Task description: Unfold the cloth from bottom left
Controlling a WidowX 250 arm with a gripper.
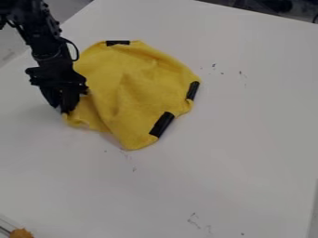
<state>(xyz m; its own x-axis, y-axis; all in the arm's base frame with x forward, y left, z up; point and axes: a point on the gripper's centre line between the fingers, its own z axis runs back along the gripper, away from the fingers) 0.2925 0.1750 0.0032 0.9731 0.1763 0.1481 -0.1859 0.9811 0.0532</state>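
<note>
At the lower left edge of the yellow cloth, the gripper hangs down; whether it is clenched, released or grasping the cloth, I cannot tell. The cloth lies rumpled, black strips on its top, right and lower right edges, the table beneath it.

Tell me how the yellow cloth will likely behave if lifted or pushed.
The yellow cloth looks floppy: its soft creases suggest it would sag if lifted. Pushed at its rumpled lower-left edge, it would probably ruck up. The black strips, lying straight, may bend less.
</note>
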